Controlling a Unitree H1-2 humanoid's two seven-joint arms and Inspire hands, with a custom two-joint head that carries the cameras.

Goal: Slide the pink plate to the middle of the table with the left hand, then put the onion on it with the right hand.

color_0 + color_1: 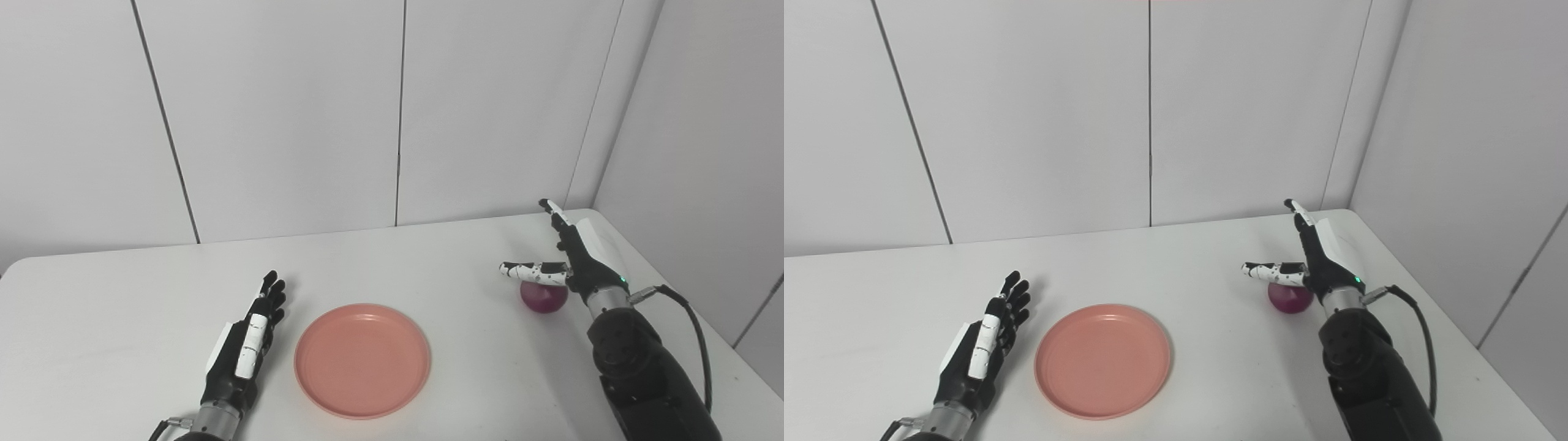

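Observation:
The pink plate lies flat near the front middle of the white table. My left hand rests open just left of the plate's rim, fingers straight, not touching it. A dark purple onion sits on the table at the right. My right hand hangs open right over the onion, fingers stretched up and away and thumb pointing left above it. The hand's thumb hides part of the onion.
White wall panels stand behind the table, and another wall closes in at the right. The table's right edge runs close beside my right arm. A black cable loops from the right wrist.

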